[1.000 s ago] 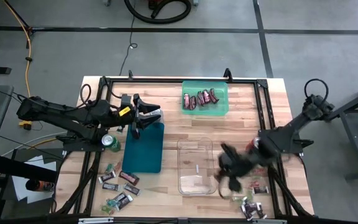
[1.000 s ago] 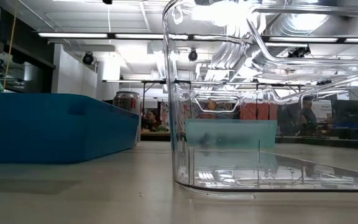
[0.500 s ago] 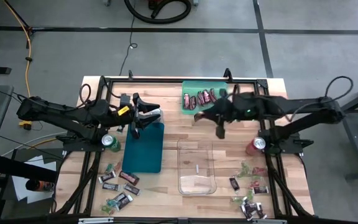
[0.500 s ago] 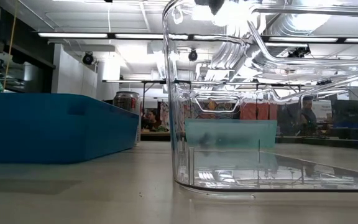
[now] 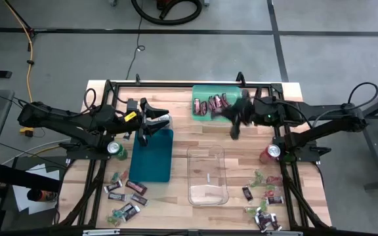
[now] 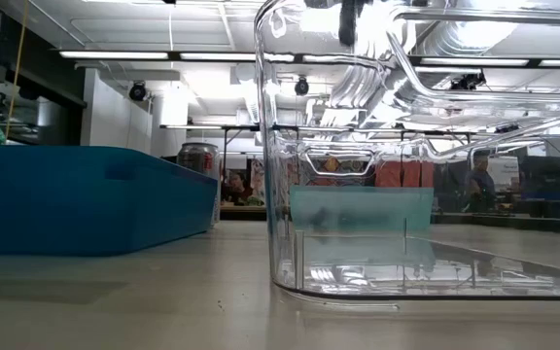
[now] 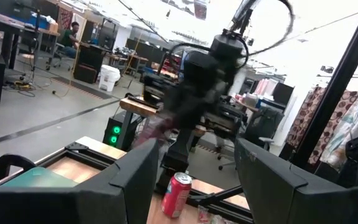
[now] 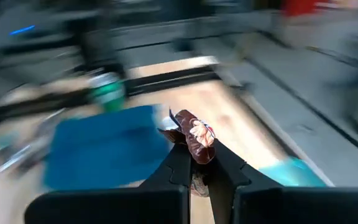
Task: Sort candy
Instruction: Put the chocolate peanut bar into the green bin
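One dark red wrapped candy bar (image 8: 193, 140) pinched in our right gripper (image 8: 196, 163) near green tray's (image 5: 233, 113) edge; next, release inside. Left gripper (image 5: 145, 130) gapes empty.

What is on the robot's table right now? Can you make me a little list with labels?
Green tray: far side of the table, holds dark red bars
Blue bin: left of the middle
Clear bin: middle, near side
Left tool: open, over the blue bin's far end
Right tool: shut on a dark red candy, by the green tray
Loose candy: near corners, both sides
Cans: green can left, red can right
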